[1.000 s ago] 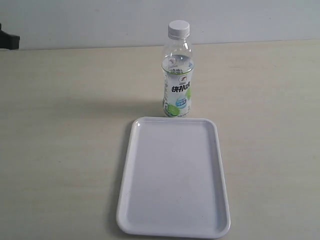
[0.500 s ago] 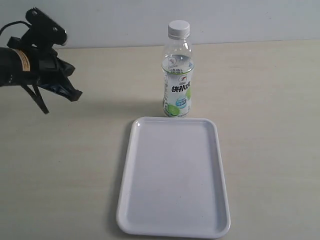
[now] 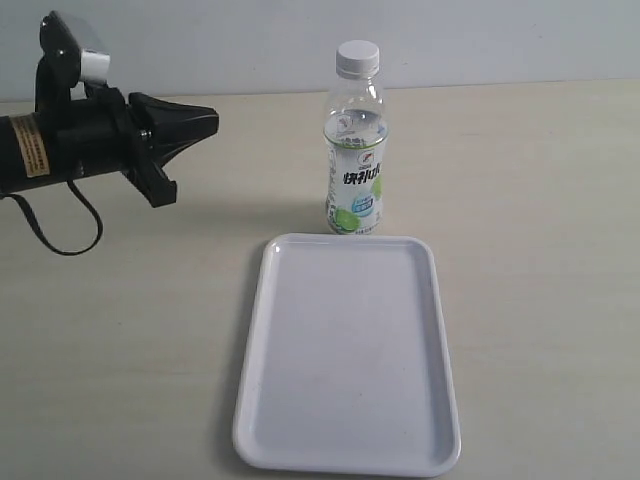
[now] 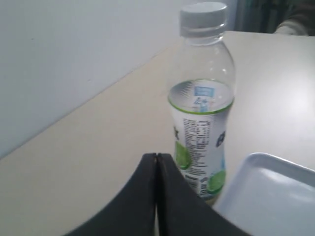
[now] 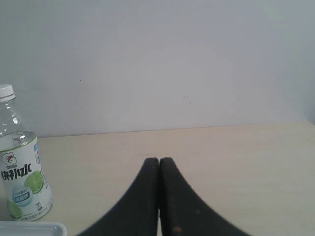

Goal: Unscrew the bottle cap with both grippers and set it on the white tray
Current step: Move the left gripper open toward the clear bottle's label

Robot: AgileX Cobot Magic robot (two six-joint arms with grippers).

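Left tool point(image 3: 208, 120) and right tool point(image 5: 158, 164) are closed, empty. The bottle point(image 3: 356, 170) stands on the desk point(image 3: 540, 200) just beyond the white tray point(image 3: 262, 300). Probably light and squashy: clamp its label, pinch the bottle cap point(image 3: 358, 58).

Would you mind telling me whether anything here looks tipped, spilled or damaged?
Nothing stands out. The bottle stands upright just beyond the white tray, the bottle cap sits straight on its neck, and no spill shows. The tray lies flat and looks undamaged.
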